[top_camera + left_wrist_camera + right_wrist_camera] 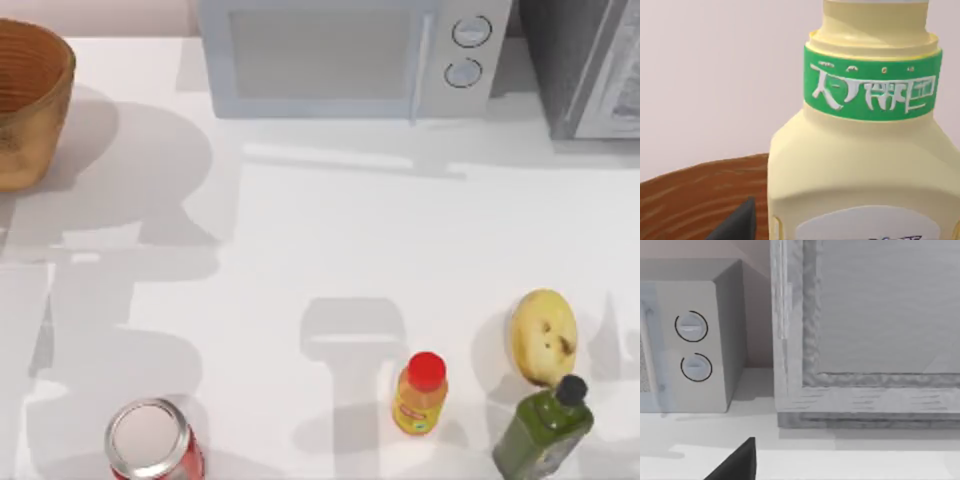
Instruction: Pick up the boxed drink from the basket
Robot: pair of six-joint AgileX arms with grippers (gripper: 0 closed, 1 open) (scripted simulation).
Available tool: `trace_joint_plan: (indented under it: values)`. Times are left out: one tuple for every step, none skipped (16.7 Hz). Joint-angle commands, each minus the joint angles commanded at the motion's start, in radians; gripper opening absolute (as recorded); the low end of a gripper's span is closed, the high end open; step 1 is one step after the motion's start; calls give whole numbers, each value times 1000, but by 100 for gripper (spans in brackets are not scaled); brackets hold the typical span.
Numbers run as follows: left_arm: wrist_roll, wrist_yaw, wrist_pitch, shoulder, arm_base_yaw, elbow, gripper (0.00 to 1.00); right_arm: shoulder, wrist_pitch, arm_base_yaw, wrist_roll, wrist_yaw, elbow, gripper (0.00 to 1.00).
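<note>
Above the basket (695, 190), a pale-yellow boxed drink (860, 165) looks light, stiff, slick; grasp its flat sides. Finger state: cannot tell.

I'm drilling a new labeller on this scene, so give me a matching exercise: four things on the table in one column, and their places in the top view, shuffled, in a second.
Things:
1. basket
2. red can
3. orange bottle
4. dark green bottle

Places:
A. bottom right corner
B. top left edge
C. bottom left
D. bottom, right of centre

Pairs: 1-B, 2-C, 3-D, 4-A
</note>
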Motion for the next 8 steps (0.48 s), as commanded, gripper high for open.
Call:
trace_joint_plan:
  values:
    - [0,7,24,43,4,17,100,0,0,0,0,0,0,100]
    - [-1,12,44,77,8,30,100,0,0,0,0,0,0,100]
    - [-1,16,57,100,10,39,100,0,0,0,0,0,0,100]
    - [-1,18,63,112,11,43,100,0,0,0,0,0,0,100]
    - [-1,18,64,114,11,44,100,0,0,0,0,0,0,100]
    - [-1,18,64,114,11,44,100,0,0,0,0,0,0,100]
    - [-1,18,64,114,11,44,100,0,0,0,0,0,0,100]
    - [-1,18,64,114,11,44,100,0,0,0,0,0,0,100]
